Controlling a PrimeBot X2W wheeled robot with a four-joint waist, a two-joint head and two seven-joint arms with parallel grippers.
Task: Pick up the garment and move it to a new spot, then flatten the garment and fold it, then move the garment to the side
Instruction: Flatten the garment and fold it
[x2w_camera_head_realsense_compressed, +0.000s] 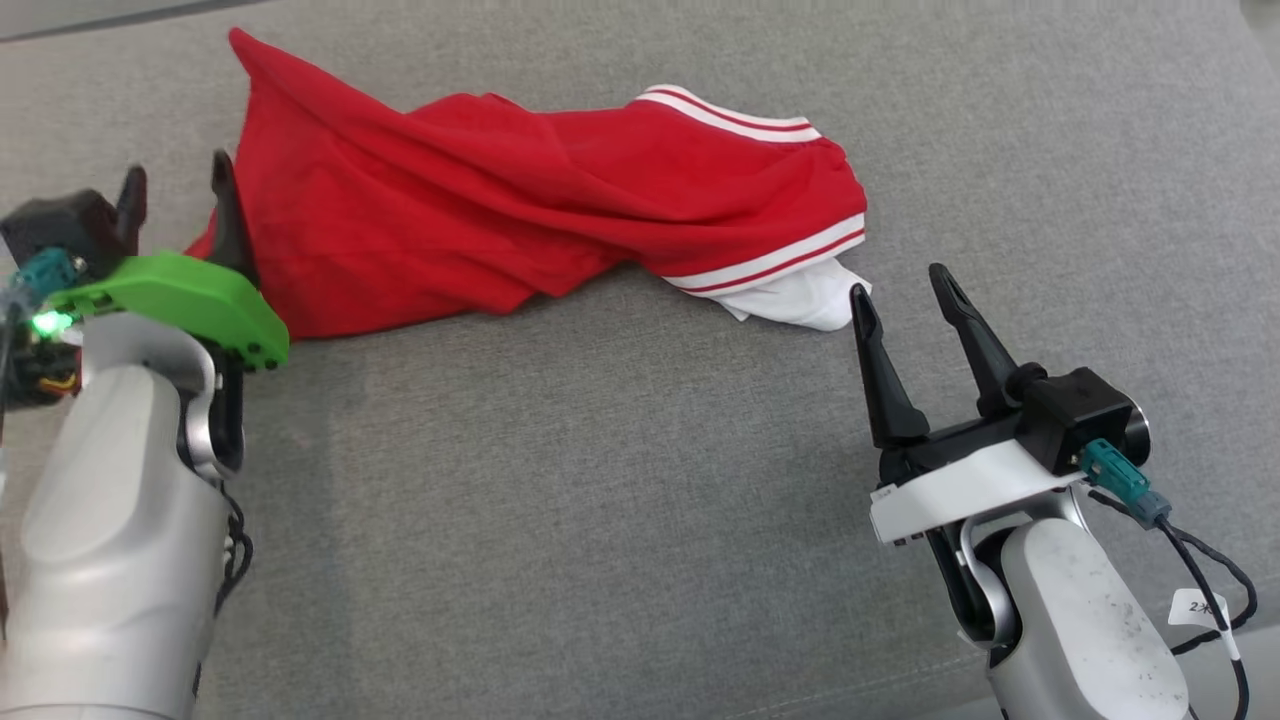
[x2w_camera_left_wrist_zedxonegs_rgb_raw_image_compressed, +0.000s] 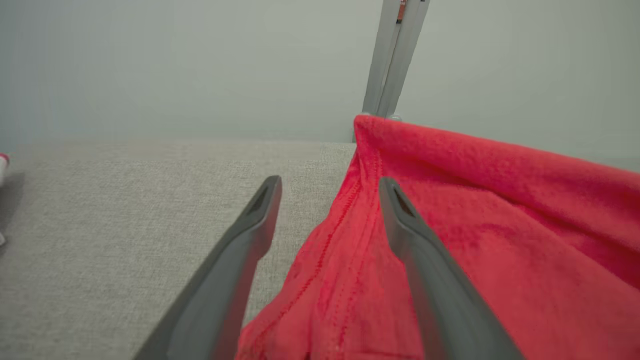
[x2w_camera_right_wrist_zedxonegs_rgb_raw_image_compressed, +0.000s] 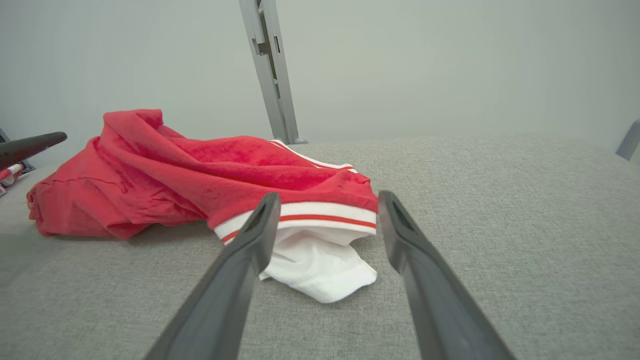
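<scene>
my L fingers (x2w_camera_head_realsense_compressed: 222, 192) open astride red garment (x2w_camera_head_realsense_compressed: 520, 210) hem | my R fingers (x2w_camera_head_realsense_compressed: 863, 308) open, nr its white part (x2w_camera_head_realsense_compressed: 800, 300) | garment crumpled on grey table (x2w_camera_head_realsense_compressed: 600, 480)

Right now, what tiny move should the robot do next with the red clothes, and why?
Probably ease the left gripper right and pinch the red end. Its jaws stand open with that end just ahead of it, and the garment lies bunched, so it needs pulling flat. The right gripper is open at the other edge.
</scene>
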